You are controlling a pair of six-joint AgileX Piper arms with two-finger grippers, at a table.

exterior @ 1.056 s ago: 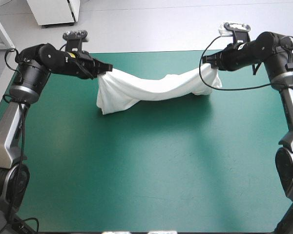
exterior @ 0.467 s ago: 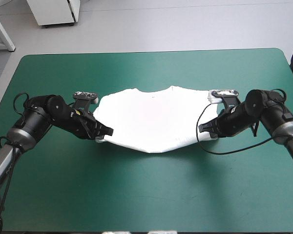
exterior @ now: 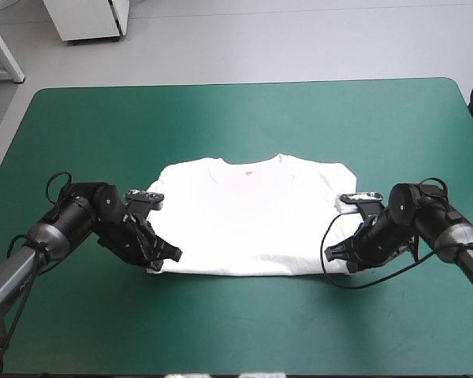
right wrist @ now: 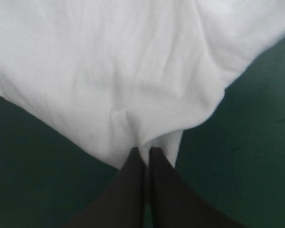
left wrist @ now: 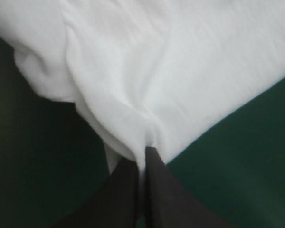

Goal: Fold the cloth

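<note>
My left claw [exterior: 167, 256] and right claw [exterior: 331, 253] were each pinched nearly closed on a near corner of the shirt [exterior: 248, 216]. Just before, it had hung slack between them. Now it lay spread ahead of both claws on the cover [exterior: 79, 126] — collar farthest from me. Spreading looked done — folding could begin.

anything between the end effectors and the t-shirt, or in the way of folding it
Nothing visible. The left end effector and right end effector are each shut on a near corner of the T-shirt, with only bare teal-green cover around it.
</note>
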